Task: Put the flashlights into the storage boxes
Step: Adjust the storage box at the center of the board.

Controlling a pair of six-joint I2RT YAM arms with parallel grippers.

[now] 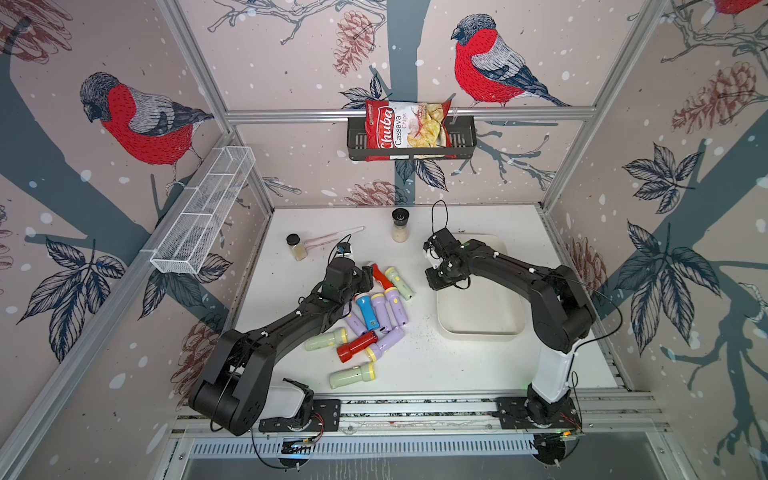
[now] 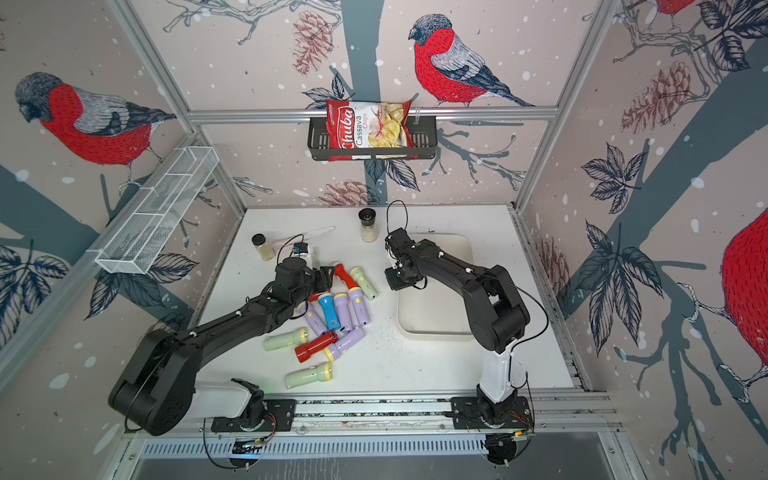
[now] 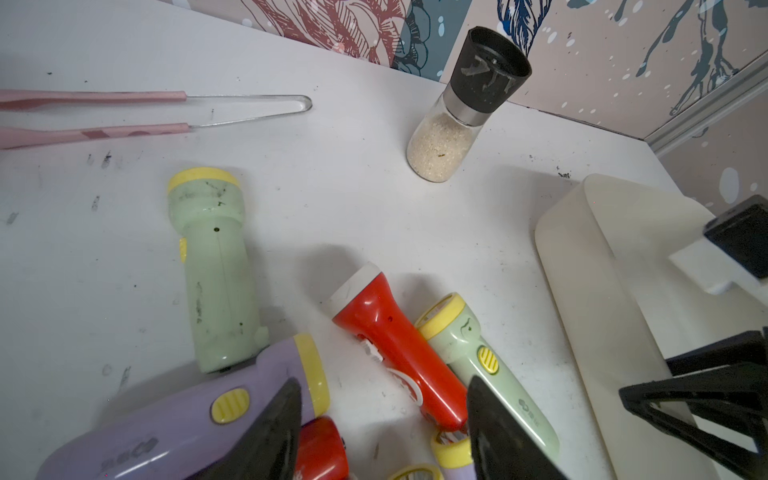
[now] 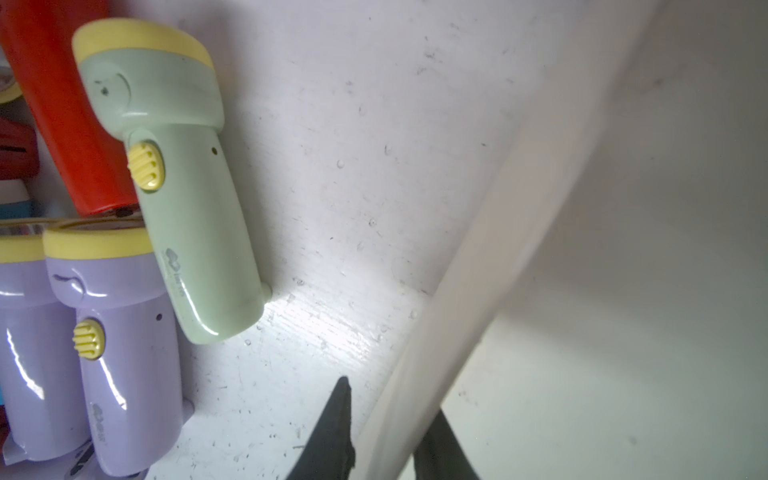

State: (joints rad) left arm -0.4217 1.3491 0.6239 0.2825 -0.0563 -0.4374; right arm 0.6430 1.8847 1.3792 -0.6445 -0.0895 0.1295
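Observation:
Several flashlights (image 1: 374, 316) in lilac, pale green, red and blue lie heaped on the white table left of centre in both top views. My left gripper (image 1: 368, 276) hovers open at the heap's far end. In the left wrist view its fingers (image 3: 274, 432) stand apart on either side of a red flashlight's (image 3: 395, 345) tail, beside a pale green flashlight (image 3: 486, 361). The cream storage box (image 1: 478, 332) lies to the right with no flashlight showing in it. My right gripper (image 4: 390, 395) is part open over the box's left wall (image 4: 478, 257), one finger outside, one inside.
Two black-capped spice jars (image 1: 400, 226) (image 1: 296, 247) and pink tongs (image 1: 332, 237) sit toward the back of the table. A white mesh basket (image 1: 203, 212) hangs on the left wall. A black wall basket (image 1: 461, 141) holds a chips bag (image 1: 405, 124).

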